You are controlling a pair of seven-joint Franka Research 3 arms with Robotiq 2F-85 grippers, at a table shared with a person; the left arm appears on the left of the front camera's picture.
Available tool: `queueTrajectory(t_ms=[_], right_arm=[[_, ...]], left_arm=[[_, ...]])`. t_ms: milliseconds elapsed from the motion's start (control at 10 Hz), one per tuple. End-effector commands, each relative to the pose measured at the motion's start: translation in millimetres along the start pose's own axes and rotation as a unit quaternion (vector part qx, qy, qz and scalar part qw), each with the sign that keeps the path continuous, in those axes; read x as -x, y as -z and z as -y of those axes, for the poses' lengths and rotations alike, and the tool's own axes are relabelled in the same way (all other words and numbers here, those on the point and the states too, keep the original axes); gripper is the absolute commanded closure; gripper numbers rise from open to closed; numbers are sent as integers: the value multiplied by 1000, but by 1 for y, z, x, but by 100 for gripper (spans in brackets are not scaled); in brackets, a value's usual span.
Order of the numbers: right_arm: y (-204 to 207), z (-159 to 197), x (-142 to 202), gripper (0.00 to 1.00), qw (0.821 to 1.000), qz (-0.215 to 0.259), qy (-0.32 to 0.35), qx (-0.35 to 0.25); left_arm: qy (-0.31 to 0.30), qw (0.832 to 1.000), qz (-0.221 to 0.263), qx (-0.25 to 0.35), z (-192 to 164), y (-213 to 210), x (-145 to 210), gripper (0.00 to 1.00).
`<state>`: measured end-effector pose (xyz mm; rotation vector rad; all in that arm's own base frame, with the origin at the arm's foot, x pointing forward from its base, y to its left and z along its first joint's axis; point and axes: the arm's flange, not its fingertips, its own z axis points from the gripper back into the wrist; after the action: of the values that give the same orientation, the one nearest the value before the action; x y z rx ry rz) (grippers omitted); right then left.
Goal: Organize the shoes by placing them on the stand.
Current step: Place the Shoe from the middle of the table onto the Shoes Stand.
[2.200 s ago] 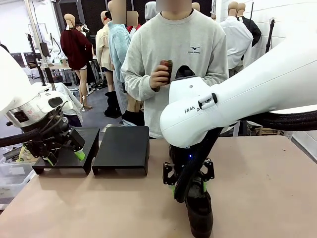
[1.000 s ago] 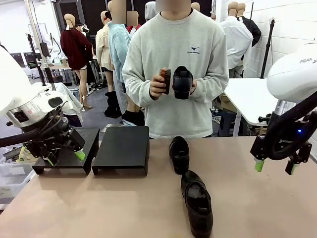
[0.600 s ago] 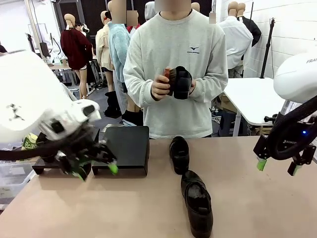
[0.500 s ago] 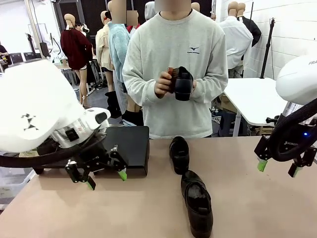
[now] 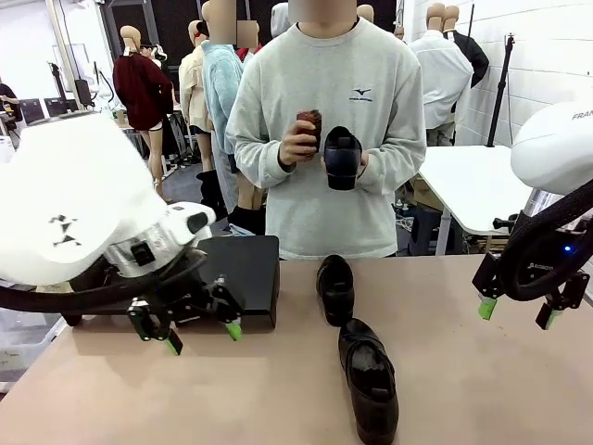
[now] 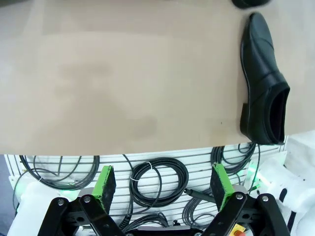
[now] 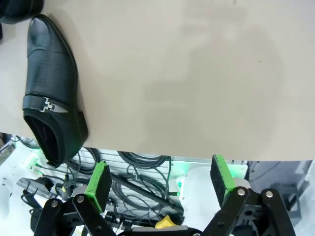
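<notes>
Front view.
1. Stand (image 5: 245, 263): left of centre, its left part hidden behind the left arm (image 5: 74, 209).
2. Shoes (image 5: 335, 287): two on the table (image 5: 482, 389), centre and lower centre, long axes vertical; nearer shoe (image 5: 371, 382) cut off below, toe up-frame in the left wrist view (image 6: 263, 83). One more and a brush in the person's hands (image 5: 295, 148), upper centre.
3. Left gripper (image 5: 204, 336), right gripper (image 5: 516, 313): jaws wide, empty.

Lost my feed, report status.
Left gripper open, empty, before the stand. Right gripper open, empty, far right. Two shoes on table, one more and a brush in person's hands. Nothing in the way.
</notes>
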<state>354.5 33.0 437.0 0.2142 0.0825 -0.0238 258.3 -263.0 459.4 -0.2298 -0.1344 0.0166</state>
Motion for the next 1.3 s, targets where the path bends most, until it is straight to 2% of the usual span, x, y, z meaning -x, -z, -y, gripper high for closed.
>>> queueTrajectory(t_ms=[0, 200, 400, 600, 800, 900, 1200], right_arm=[[-2, 0, 0, 0, 1000, -4, -3, 4], [-2, 0, 0, 0, 1000, -4, -3, 4], [-2, 0, 0, 0, 1000, -4, -3, 4], [-2, 0, 0, 0, 1000, -4, -3, 4], [-2, 0, 0, 0, 1000, -4, -3, 4], [-2, 0, 0, 0, 1000, -4, -3, 4], [-2, 0, 0, 0, 1000, -4, -3, 4]], left_arm=[[39, 999, -19, -6, 66, 34, -6, 0], [53, 998, -33, 19, 112, 71, -14, 0], [42, 998, -44, 31, 133, 109, -33, 0], [48, 998, -31, 36, 152, 118, -45, 0], [40, 997, -48, 45, 160, 127, -46, 0], [42, 997, -58, 44, 166, 132, -41, 0], [30, 997, -65, -13, 179, 154, -34, 0]])
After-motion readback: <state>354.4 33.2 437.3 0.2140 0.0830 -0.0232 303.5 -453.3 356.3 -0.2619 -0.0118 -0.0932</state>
